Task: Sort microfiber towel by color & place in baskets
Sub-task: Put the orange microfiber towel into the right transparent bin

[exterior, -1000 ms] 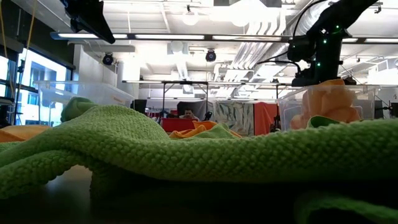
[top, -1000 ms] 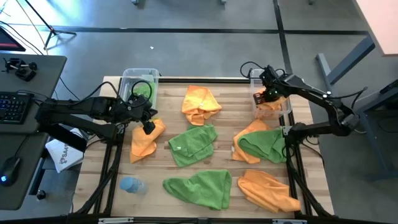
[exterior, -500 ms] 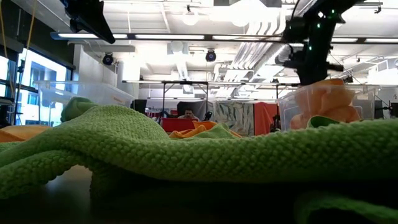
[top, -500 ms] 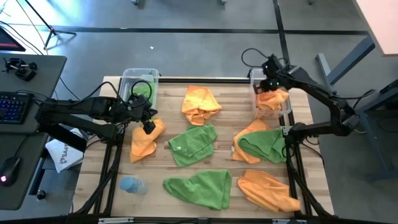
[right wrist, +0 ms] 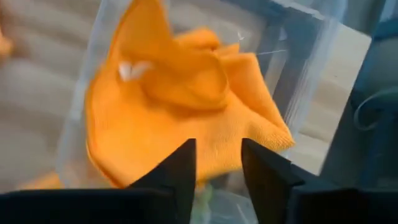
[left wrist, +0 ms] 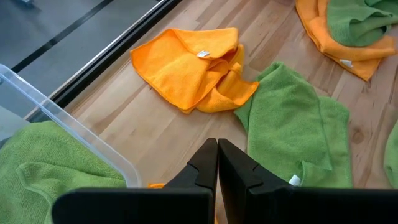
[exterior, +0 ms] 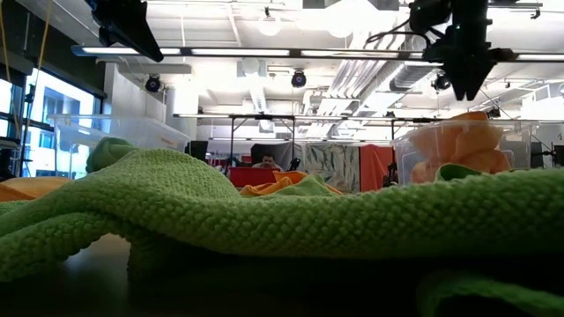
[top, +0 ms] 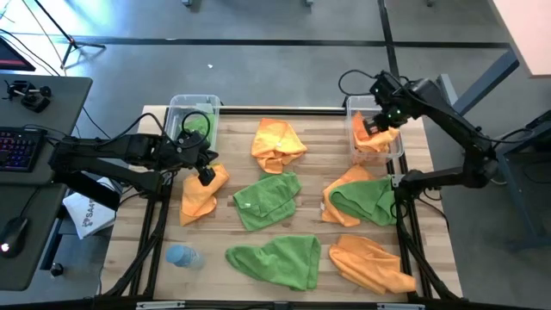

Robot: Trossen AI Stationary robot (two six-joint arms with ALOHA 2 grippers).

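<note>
five orange towels, four green

A bunched orange towel fills a clear plastic basket, a white tag showing on its folds. The right hand hovers above it, dark fingers parted and empty.

Open-ceilinged lab: exposed ducts, strip lights.
</note>
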